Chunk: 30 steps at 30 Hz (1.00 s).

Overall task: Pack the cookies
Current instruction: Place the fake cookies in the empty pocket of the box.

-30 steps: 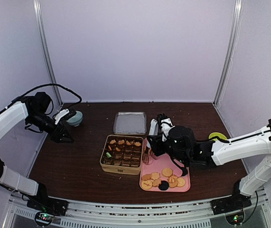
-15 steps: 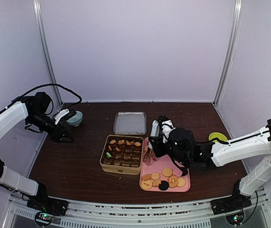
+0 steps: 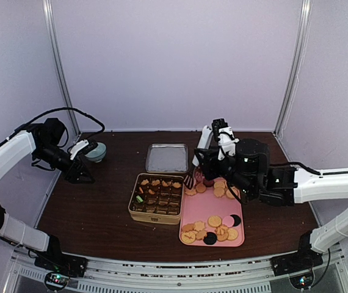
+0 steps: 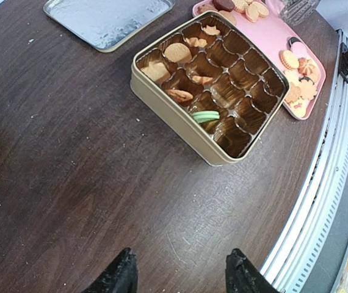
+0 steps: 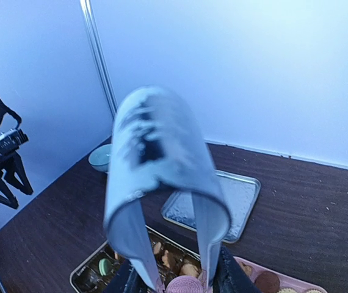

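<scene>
My right gripper (image 3: 201, 166) is shut on metal tongs (image 5: 162, 159), which hang over the seam between the gold tin (image 3: 157, 196) and the pink tray (image 3: 193, 224). A round pink cookie (image 5: 185, 285) is pinched between the tongs' tips. Tan and dark cookies (image 3: 210, 231) lie at the tray's near end, and more cookies (image 3: 218, 187) at its far end. Several cookies (image 4: 177, 54) and a green one (image 4: 206, 115) sit in the tin's (image 4: 162, 101) compartments. My left gripper (image 4: 180, 278) is open over bare table, far left of the tin.
The tin's silver lid (image 3: 166, 157) lies flat behind the tin. A teal bowl (image 3: 96, 151) stands by the left gripper (image 3: 79, 172). The table's near edge is a white rail (image 4: 320, 201).
The right arm has risen and drawn back from the tray, carrying the tongs, and the far-end cookies now show. The left arm has not moved.
</scene>
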Motion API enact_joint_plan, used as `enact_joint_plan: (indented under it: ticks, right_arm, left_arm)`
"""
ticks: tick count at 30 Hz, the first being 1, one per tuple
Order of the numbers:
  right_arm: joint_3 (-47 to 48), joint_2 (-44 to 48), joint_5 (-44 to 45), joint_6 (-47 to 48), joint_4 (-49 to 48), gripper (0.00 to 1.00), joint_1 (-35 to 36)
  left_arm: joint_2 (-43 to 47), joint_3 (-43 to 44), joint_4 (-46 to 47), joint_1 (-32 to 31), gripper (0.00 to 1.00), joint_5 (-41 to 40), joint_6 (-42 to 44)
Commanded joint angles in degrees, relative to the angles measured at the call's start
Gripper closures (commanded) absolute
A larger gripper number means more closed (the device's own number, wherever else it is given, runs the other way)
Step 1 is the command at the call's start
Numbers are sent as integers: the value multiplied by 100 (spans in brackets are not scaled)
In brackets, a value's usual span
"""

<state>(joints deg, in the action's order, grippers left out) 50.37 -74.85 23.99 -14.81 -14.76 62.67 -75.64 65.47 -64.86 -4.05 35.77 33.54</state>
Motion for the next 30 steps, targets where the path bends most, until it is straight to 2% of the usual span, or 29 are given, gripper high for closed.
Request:
enact_joint_plan:
  ticks: [1,7,13,21,30]
  right_arm:
    - [804,-621,-293,250,-52,70,120]
    - [1710,-1638,-531,365,-66,70,147]
    - [2176,-2237,-619,435,68,67,123]
    - [2196,-2463,-688,331,132,56,49]
    - [2152,-2315,-705,318,89,56,47]
  left_arm:
    - [108,20,-58,55,48,88,54]
    - [179,21,-82,56,48,115,61]
    - [180,15,-109,57,47,117,117]
    - [138,39,-106,58,48,133,135]
    - [137,18,-108,56,48,123,138]
